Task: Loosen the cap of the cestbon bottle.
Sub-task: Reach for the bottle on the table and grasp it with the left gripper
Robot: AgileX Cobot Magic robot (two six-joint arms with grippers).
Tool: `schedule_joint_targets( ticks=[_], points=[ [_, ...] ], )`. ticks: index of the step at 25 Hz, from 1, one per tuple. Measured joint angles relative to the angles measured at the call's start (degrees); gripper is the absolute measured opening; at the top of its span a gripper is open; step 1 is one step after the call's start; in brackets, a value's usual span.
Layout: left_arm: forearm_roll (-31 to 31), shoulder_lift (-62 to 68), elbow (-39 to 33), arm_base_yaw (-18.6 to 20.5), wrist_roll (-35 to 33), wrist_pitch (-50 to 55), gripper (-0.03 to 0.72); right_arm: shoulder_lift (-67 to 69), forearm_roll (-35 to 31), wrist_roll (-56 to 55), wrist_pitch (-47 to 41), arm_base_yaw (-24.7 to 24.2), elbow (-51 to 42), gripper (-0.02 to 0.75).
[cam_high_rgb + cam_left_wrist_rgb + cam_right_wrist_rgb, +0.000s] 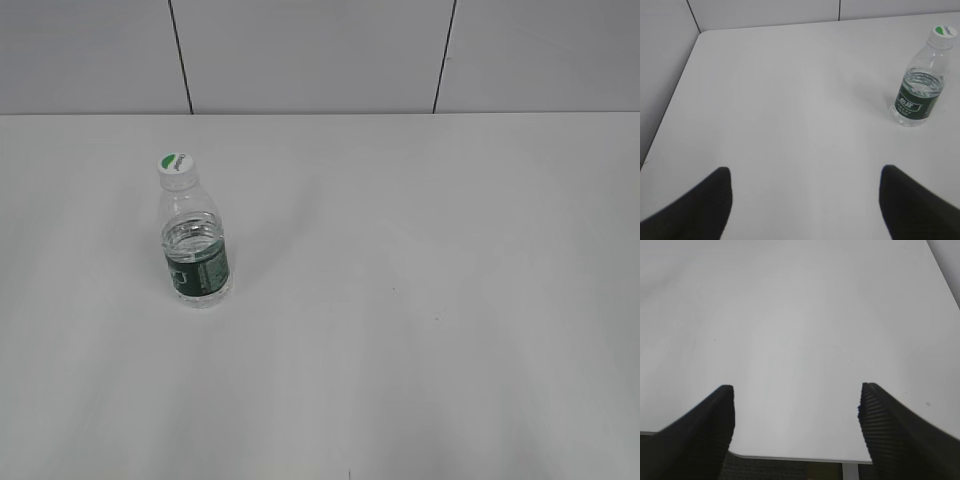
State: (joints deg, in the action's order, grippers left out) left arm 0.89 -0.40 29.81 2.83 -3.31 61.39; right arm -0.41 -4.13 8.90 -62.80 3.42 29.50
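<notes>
A small clear ribbed plastic cestbon bottle (195, 240) with a dark green label band stands upright on the left of a smooth white table (420, 300), its round white screw cap (176, 164) on. The left gripper (805, 195), fingers spread wide and empty, sees the bottle well off to its right. The right gripper (796, 420), ridged black fingers (890, 425) also spread, sees only bare tabletop and its near edge.

A white table (420, 300) meets a pale wall (310, 55) with dark seams.
</notes>
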Motion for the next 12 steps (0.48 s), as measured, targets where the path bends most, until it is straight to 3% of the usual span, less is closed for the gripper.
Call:
schedule_joint_targets(
  ticks=[6,12],
  points=[
    [0.0,0.0,0.5,0.0,0.0,-0.8,0.579,0.0,0.0,0.0,0.0,0.0,0.0,0.588],
    [-0.1,0.0,1.6,0.0,0.0,-12.0,0.578,0.0,0.0,0.0,0.0,0.0,0.0,0.588]
  ],
)
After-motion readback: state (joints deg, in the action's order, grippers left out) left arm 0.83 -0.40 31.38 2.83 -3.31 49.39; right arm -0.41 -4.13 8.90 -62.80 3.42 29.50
